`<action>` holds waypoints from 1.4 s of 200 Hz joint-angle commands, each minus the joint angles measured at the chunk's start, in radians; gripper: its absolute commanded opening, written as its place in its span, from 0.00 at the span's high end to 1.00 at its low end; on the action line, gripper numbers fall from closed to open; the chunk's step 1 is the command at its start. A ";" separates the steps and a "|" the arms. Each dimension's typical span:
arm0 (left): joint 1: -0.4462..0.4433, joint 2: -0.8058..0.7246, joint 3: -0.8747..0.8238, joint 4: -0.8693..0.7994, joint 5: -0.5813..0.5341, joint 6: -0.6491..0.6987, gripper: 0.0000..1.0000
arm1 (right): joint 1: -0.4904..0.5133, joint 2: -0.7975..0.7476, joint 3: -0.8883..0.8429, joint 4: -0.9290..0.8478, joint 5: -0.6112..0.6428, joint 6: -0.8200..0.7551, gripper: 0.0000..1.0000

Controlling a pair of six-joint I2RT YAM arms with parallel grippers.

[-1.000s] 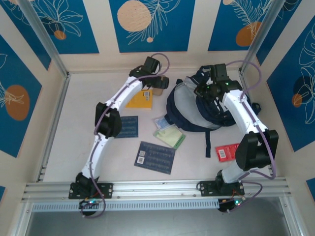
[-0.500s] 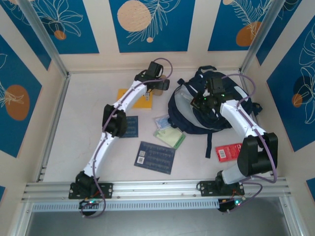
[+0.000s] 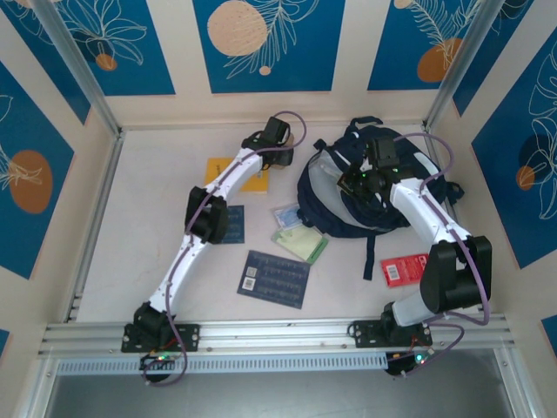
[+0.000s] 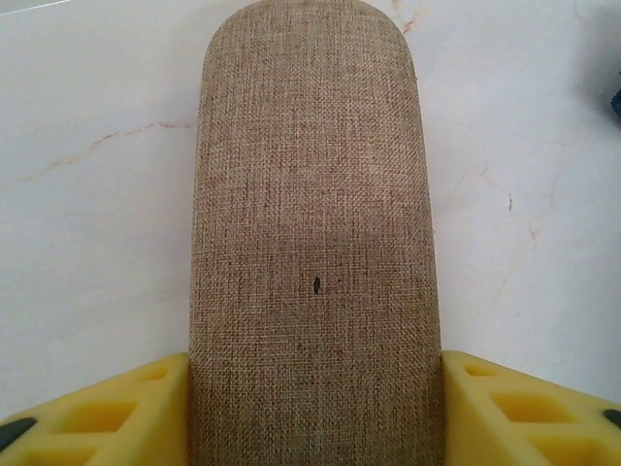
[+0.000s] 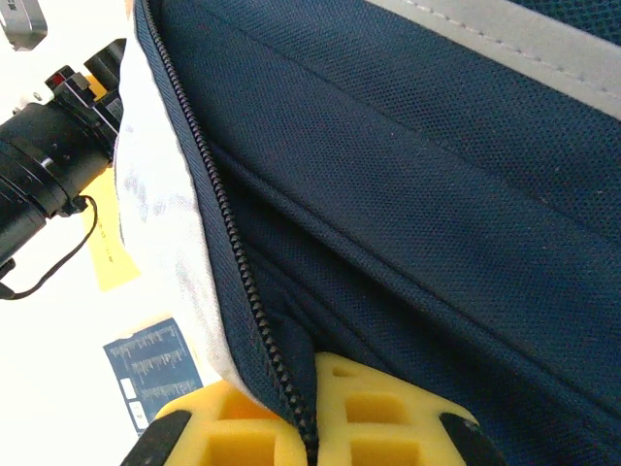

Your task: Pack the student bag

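**Navy bag pinched at the zip, tan case clamped on the left**

Student bag (image 3: 344, 216): lies at the far right of the table (image 3: 130, 218), mouth gaping toward the left, light grey lining (image 3: 324, 185) showing.

Right gripper (image 3: 357, 181): on the bag's upper opening. In the right wrist view the yellow fingers (image 5: 388, 413) are clenched on the bag's rim, with the zip (image 5: 233, 262) running down between them. A pale stripe (image 5: 505, 44) crosses the navy cloth above.

Left gripper (image 3: 278, 160): reaches to the far middle of the table, just left of the bag and apart from it. In the left wrist view a tan woven case (image 4: 310, 243) with a rounded end lies flat on the pale surface. Both yellow pads (image 4: 146, 408) press its long sides, so the jaws are closed on the case.

Loose on the table:
- yellow book (image 3: 219, 171), partly under the left arm
- dark blue booklet (image 3: 233, 225), by that arm's elbow
- second dark blue booklet (image 3: 274, 279), nearer the bases
- clear packet (image 3: 285, 214) and pale green pouch (image 3: 301, 243), just beside the bag's mouth
- red packet (image 3: 402, 267), near the right arm
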 commanded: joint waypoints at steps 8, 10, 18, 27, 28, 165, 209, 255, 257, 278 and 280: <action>-0.005 0.022 0.031 -0.030 -0.002 -0.001 0.50 | -0.025 0.001 -0.013 0.004 -0.012 0.027 1.00; -0.005 0.022 0.031 -0.031 0.000 -0.001 0.50 | -0.026 0.000 -0.012 0.004 -0.013 0.029 1.00; -0.006 0.022 0.032 -0.034 0.005 -0.003 0.51 | -0.029 -0.002 -0.013 0.003 -0.017 0.030 1.00; -0.006 0.022 0.032 -0.037 0.013 -0.007 0.53 | -0.030 -0.008 -0.011 0.003 -0.020 0.030 1.00; -0.005 0.022 0.032 -0.037 0.014 -0.007 0.53 | -0.030 -0.009 -0.011 0.002 -0.020 0.029 1.00; -0.004 -0.442 -0.438 -0.039 0.153 -0.112 0.57 | -0.038 -0.174 -0.072 -0.030 -0.012 0.029 1.00; -0.011 -0.845 -1.038 0.129 0.190 -0.182 0.57 | -0.029 -0.235 -0.135 -0.003 -0.036 0.034 1.00; -0.093 -1.168 -1.444 0.130 0.145 -0.184 0.55 | 0.007 -0.245 -0.131 -0.033 -0.039 -0.001 1.00; -0.098 -1.180 -1.451 0.133 0.144 -0.188 0.55 | 0.010 -0.245 -0.132 -0.033 -0.039 -0.003 1.00; -0.151 -1.267 -1.603 0.133 0.139 -0.219 0.55 | 0.028 -0.245 -0.141 -0.028 -0.033 -0.008 1.00; -0.154 -1.272 -1.614 0.130 0.134 -0.220 0.55 | 0.030 -0.245 -0.141 -0.027 -0.033 -0.009 1.00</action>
